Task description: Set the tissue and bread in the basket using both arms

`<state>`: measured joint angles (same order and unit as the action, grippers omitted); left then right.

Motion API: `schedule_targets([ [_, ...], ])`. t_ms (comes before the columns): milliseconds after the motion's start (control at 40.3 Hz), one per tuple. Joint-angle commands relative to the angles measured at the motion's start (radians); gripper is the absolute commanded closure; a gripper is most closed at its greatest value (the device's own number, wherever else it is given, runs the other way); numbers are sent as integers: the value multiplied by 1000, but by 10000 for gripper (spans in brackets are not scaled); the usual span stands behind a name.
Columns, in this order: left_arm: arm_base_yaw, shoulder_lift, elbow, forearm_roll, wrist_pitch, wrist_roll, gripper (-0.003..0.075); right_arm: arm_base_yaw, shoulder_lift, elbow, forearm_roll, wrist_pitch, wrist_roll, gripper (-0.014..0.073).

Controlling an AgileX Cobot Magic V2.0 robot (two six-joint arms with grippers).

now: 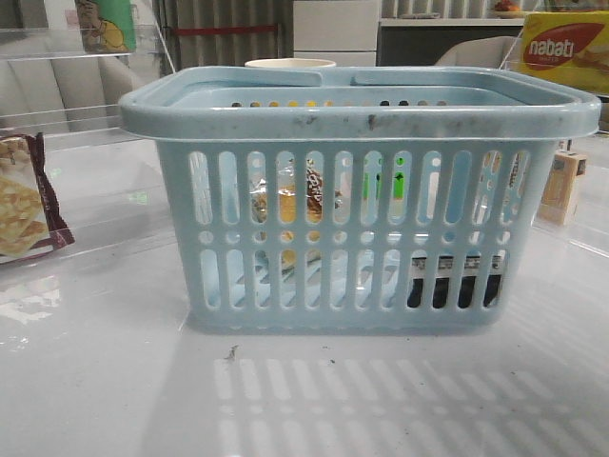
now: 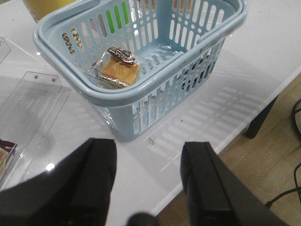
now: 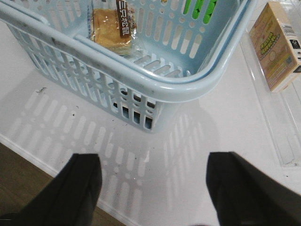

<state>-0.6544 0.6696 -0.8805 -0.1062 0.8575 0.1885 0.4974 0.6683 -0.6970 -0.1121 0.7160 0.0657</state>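
Note:
The light-blue basket stands in the middle of the table. The bread lies inside it at the left, showing through the slots. It also shows in the left wrist view and the right wrist view. The black tissue pack lies on the basket floor at the right, seen through the lower slots. My left gripper is open and empty, above the table's front edge, short of the basket. My right gripper is open and empty, short of the basket's corner.
A maroon-edged cracker packet lies at the left. A tan carton stands right of the basket, also in the right wrist view. A yellow nabati box stands behind it. Clear acrylic trays flank the basket. A cup stands behind it.

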Motion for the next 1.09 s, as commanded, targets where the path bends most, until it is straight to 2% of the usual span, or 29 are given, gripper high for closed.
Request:
schedule_targets([
  [0,-6,-76,34,2,-55,0,339,-2,-2,-24,-13,-64,-6,22],
  [149,-6,-148,108,9,-55,0,339,-2,-2,-24,-13,-64,-6,22],
  [397,-6,-156,153,9,-55,0,339,-2,-2,-24,-18,-46,-6,27],
  [446,-6,-156,153,9,-57,0,339,-2,-2,-24,-26,-36,-6,59],
  [570,-6,-156,153,11,-57,0,370,-2,-2,-21,-33,-26,-6,235],
  [669,-6,-156,153,11,-59,0,458,-2,-2,-21,-33,-25,-6,397],
  [769,-6,-156,153,11,-62,0,542,-2,-2,-21,-33,-25,-6,503],
  [868,-6,-156,153,11,-62,0,627,-2,-2,-21,-33,-23,-6,540],
  [1066,-6,-156,153,11,-62,0,630,-2,-2,-21,-33,-19,-6,538],
])
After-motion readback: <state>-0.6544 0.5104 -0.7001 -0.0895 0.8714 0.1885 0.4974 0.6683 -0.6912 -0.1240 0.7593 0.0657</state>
